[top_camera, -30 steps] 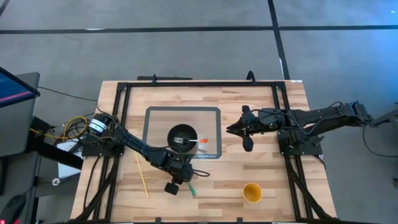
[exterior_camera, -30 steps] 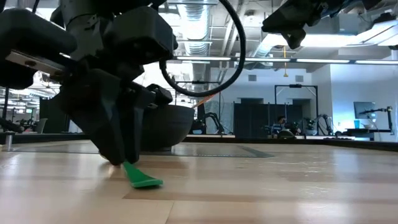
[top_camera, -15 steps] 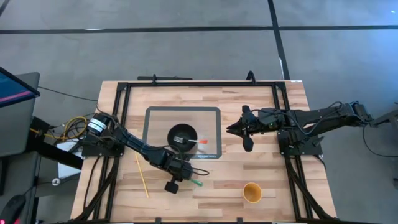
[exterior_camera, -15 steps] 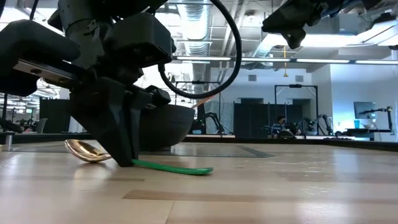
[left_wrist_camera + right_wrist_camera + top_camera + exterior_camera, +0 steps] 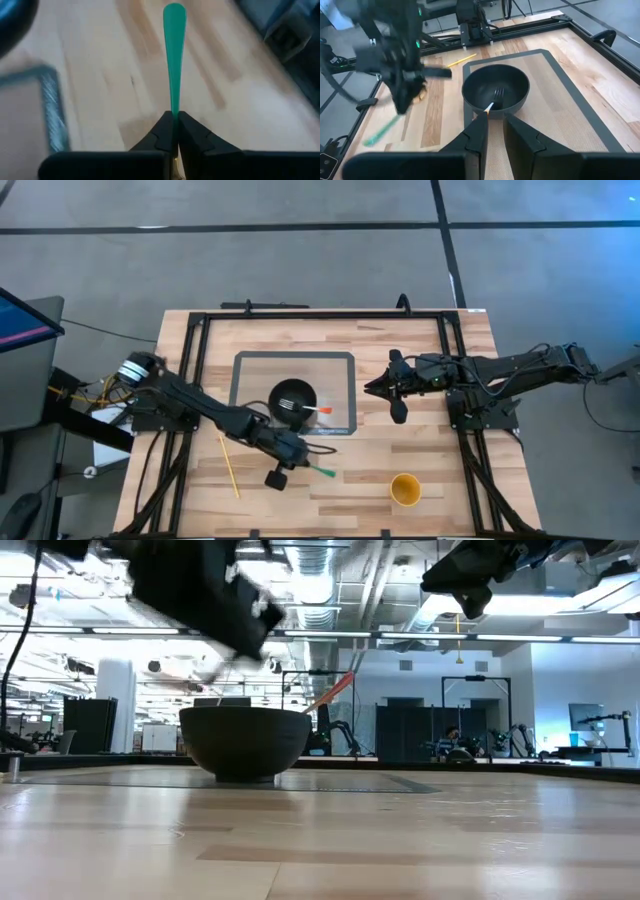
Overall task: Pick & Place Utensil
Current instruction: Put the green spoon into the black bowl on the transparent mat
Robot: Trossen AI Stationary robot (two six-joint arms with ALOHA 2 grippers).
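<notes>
My left gripper [image 5: 292,457] is off the table near the front middle, shut on a spoon with a green handle [image 5: 322,471]. The handle also shows in the left wrist view [image 5: 174,55]. In the low view the gripper [image 5: 205,595] is high at the top left and the spoon is out of sight. A black bowl [image 5: 294,399] stands on a grey mat [image 5: 340,370], and a fork with an orange handle [image 5: 322,408] leans in it. My right gripper [image 5: 370,387] hovers right of the mat, empty, its fingers a narrow gap apart [image 5: 495,125]. My left gripper pinches the spoon's green handle [image 5: 174,111] between its two fingertips. The handle sticks straight out past the fingertips, in line with them, toward the table's right and near side. The spoon is lifted clear of the table. The spoon's bowl end is hidden behind the fingers.
A yellow cup [image 5: 405,489] stands near the front right. A thin yellow stick [image 5: 228,463] lies on the wood at the front left. The black frame rails [image 5: 320,313] run around the table. Bare wood lies between the mat and the cup.
My left gripper has risen from the table top with the spoon, after closing on it. The spoon first swung about on the table, its green handle turning toward the table's right. It then came up clear of the wood. In the low view the gripper left the table surface.
</notes>
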